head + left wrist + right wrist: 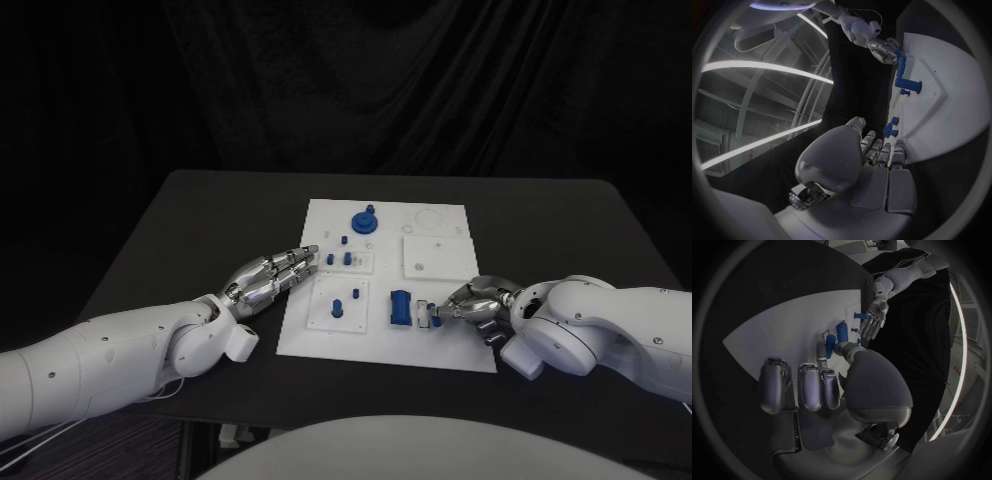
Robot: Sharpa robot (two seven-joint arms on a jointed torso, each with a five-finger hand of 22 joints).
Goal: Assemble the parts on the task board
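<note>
The right hand (469, 303) pinches a small blue part (434, 315) on the task board (440, 345); the left hand (270, 278) hovers released, fingers spread, at the board's left edge.

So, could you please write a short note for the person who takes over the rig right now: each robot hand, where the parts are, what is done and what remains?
Left robot hand: open, fingers straight, hovering at the left edge of the board, holding nothing.
Right robot hand: at the board's near right part, fingertips at a blue block; it grips the block.
Parts: a round knob at the far end, small pegs in the middle, a peg standing in the near left plate.
Done: some parts stand in the board.
Left: seating the block; the far right plates look unfilled.
</note>
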